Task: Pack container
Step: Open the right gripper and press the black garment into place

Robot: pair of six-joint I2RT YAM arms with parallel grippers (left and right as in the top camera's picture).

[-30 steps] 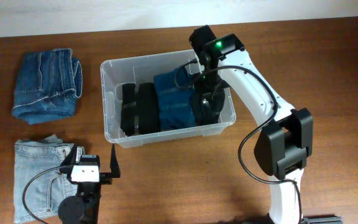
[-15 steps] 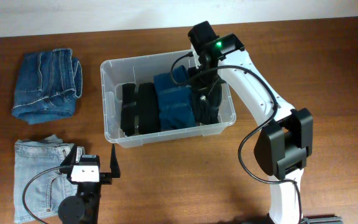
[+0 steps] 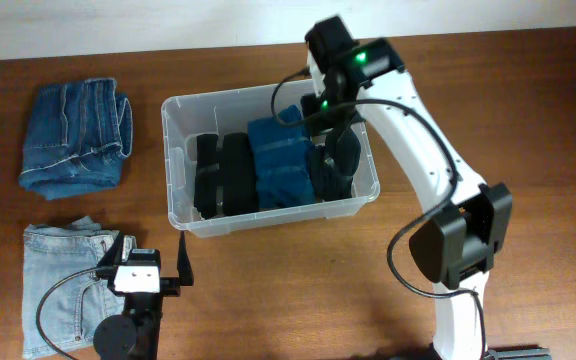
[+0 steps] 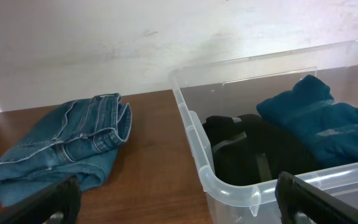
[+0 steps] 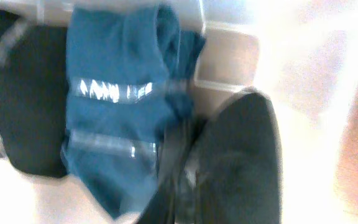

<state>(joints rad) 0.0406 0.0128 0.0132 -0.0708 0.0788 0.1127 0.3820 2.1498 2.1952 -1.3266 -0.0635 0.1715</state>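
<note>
Container point(image 3: 180, 150): clear rectangular bin, rounded corners, upright, apparently lidless, slightly skewed. Inside, side by side: black bundles point(image 3: 223, 175), teal bundle point(image 3: 280, 165).

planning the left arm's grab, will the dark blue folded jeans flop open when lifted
Probably floppy: the dark blue jeans are soft denim, loosely folded, so hanging layers may sag open. Likely heavy for a pinch, being a thick stack. Unlikely to roll, lying flat.
</note>
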